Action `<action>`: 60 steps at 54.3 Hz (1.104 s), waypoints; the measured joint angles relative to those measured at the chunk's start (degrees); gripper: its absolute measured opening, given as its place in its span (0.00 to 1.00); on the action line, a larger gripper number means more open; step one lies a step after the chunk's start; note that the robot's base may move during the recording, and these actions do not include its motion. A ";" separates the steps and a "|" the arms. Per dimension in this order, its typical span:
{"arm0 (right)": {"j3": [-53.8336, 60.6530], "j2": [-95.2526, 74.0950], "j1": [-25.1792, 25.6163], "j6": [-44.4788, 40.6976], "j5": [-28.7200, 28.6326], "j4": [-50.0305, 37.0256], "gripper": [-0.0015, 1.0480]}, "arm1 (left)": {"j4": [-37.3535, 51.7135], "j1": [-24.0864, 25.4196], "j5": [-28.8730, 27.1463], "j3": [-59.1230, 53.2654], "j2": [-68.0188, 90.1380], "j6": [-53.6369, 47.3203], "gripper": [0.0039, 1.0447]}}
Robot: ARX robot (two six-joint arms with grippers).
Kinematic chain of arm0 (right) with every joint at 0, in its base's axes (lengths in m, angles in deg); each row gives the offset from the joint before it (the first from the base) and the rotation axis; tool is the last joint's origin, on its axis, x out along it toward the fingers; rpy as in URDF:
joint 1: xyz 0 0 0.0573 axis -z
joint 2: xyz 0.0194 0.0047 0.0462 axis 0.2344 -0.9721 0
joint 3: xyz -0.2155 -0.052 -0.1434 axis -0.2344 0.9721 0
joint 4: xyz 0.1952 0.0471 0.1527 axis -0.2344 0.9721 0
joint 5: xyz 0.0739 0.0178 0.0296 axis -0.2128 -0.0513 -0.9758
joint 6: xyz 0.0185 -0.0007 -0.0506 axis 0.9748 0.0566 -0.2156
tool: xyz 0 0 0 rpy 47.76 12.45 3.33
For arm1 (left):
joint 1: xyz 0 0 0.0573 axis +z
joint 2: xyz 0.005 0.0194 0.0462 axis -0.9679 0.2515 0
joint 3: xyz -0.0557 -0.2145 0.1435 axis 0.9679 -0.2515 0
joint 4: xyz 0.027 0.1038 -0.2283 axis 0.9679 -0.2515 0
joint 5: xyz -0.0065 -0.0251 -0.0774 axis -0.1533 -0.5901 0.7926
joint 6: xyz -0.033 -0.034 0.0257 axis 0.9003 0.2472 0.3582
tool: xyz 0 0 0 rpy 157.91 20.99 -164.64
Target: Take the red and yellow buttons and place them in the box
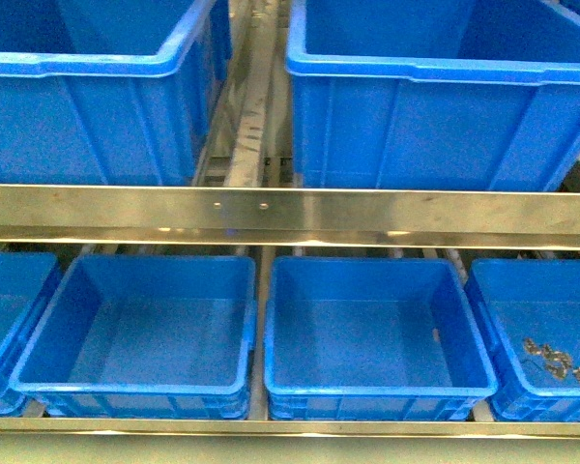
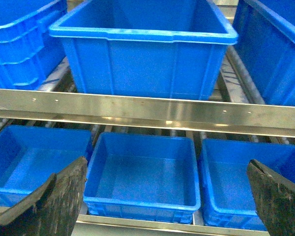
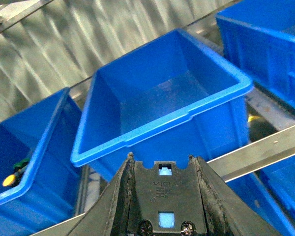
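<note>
Jaws of your left gripper (image 2: 166,162) stand spread wide with nothing between them, looking over the lower row of small blue plastic bins (image 2: 142,199). Those of your right gripper (image 3: 162,160) are closed on a dark part with print and screws.

Your coming move turns on the right wrist view. A small yellow round piece (image 3: 9,180), likely one of your buttons, lies inside a neighbouring blue bin (image 3: 46,167), next to the open blue plastic bin (image 3: 162,125) that the right jaws face. So it sits off to one side of those jaws, not straight ahead, with green pieces (image 3: 22,163) just beside it.

Neither other view shows it, so judge your right arm the nearer. Being round, it should ask no wrist turn.

In the front view, a reddish speck (image 1: 435,335) against the inner wall of a lower-row bin (image 1: 367,391) may be a red button, but it is too small to tell.
</note>
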 joint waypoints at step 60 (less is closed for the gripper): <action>-30.45 -30.91 37.35 -5.88 -32.94 -7.72 0.25 | 0.04 0.00 0.07 0.00 0.00 -0.09 0.92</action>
